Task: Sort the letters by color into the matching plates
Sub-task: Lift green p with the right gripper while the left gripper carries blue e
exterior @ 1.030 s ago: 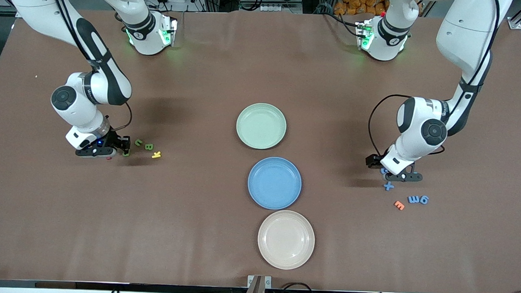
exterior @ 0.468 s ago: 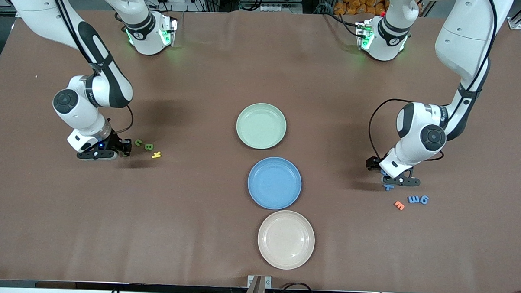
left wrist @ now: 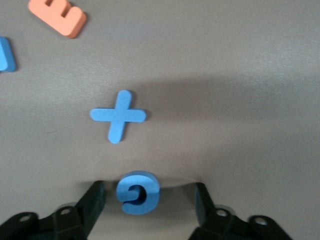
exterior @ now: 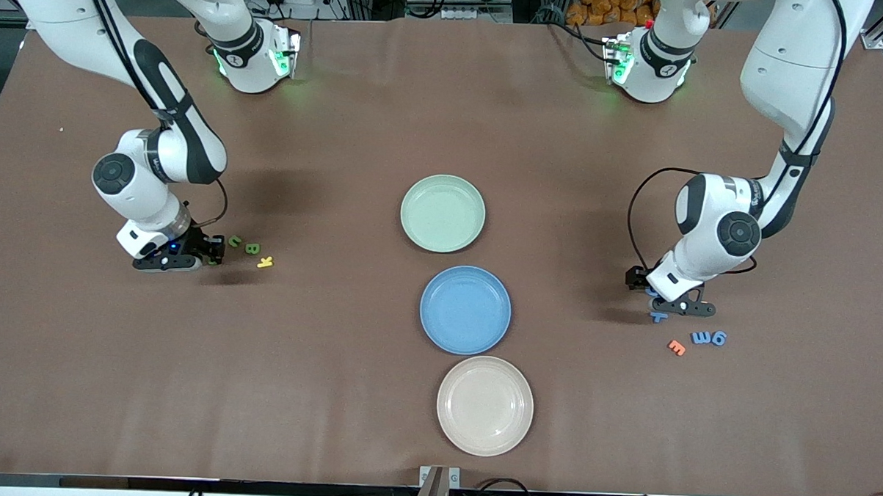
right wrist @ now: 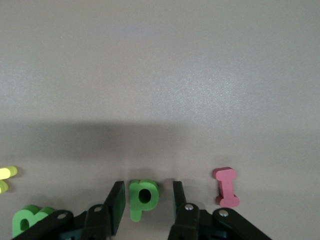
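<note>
At the left of the front view, you see the right gripper (exterior: pixel 208 253) low on the tabletop (exterior: pixel 343 127). Its fingers (right wrist: pixel 116 205) stand open around a green letter p (right wrist: pixel 142 198). A pink letter (right wrist: pixel 226 186) lies just beside them. Mid-frame sit the mint green plate (exterior: pixel 443 213) and blue plate (exterior: pixel 465 309). At the right, the left gripper (exterior: pixel 656 298) straddles a blue curled letter (left wrist: pixel 138 192); its fingers (left wrist: pixel 95 202) stand apart, not touching the letter. A blue plus (left wrist: pixel 118 115) lies near.

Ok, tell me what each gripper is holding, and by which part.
Left gripper: nothing; open around the blue curled letter. Right gripper: straddles the bowl of the green p; it is not gripped.
</note>
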